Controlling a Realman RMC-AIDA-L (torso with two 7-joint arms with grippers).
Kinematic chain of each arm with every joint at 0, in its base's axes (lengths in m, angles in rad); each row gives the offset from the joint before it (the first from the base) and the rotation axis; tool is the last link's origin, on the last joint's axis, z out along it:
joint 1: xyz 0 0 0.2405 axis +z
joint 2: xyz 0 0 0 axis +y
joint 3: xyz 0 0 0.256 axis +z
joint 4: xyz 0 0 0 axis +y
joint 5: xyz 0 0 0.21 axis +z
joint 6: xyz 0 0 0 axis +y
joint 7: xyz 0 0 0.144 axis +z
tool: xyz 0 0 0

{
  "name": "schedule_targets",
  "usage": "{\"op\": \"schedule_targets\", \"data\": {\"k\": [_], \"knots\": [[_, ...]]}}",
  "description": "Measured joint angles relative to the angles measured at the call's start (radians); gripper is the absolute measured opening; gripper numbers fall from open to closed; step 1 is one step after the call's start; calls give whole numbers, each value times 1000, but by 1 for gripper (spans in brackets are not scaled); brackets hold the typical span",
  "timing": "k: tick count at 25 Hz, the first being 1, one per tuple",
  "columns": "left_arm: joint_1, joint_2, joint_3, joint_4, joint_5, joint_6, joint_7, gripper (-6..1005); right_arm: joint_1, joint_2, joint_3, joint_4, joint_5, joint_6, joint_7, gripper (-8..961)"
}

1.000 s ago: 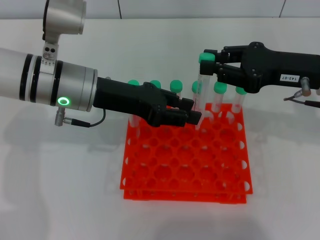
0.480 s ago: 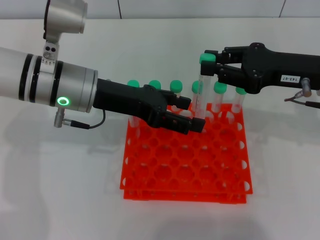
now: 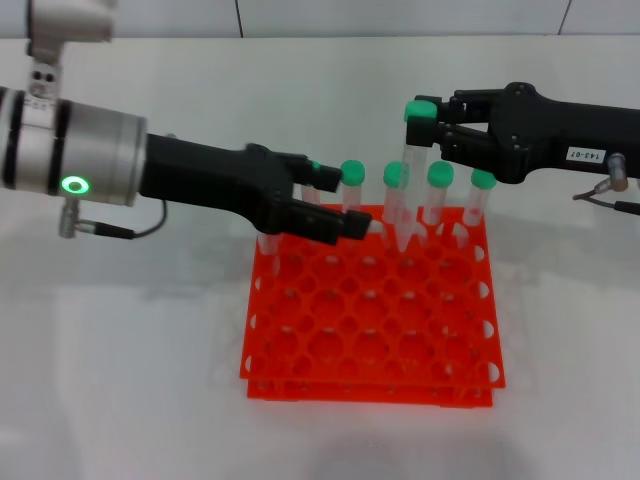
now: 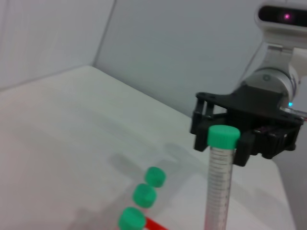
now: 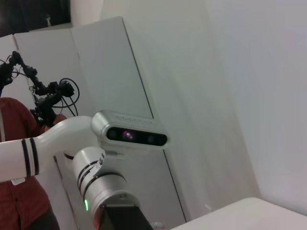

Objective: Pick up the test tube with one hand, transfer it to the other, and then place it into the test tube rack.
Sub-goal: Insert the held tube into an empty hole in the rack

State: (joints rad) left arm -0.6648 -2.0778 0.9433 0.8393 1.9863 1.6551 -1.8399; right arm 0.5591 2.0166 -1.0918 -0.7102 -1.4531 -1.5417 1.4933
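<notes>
we count one orange-red rack [image 3: 370, 320] on the white table [image 3: 120, 380], and one tube in play [image 3: 409, 175], its green cap pinched between the closed jaws of the right gripper [image 3: 428, 122], the one with the small white label. this tube hangs nearly upright, tilted slightly, with its pointed tip just above the holes of the rack's back rows, apart from the rack as far as we can tell. at least four more green-capped tubes [image 3: 438, 195] stand in the rack's back row in the head view; others may be hidden behind the left gripper. the left wrist view shows the held tube [image 4: 219, 179] with its printed marks in front of the right gripper [image 4: 240, 127], and three caps [image 4: 144, 196] of the standing tubes below. the left gripper [image 3: 345, 205], on the arm with the green ring light, reaches across the rack's back left corner, jaws apart and holding nothing, near the held tube but clear of it.
</notes>
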Motion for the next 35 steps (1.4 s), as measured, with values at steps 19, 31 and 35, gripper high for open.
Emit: {"op": "schedule_targets", "data": {"k": [19,31,35], "knots": [[200,49,-10,440,112,166,-286,894,-12,3,-1,1,25,28,-7,265],[313,50,-31,506,224,189,-237,893,-28,9,-50,12,62,34,-21,266],[323,49,-70,499,243,166,-177,893,-27,10,-113,12,101,73,-24,266]]}}
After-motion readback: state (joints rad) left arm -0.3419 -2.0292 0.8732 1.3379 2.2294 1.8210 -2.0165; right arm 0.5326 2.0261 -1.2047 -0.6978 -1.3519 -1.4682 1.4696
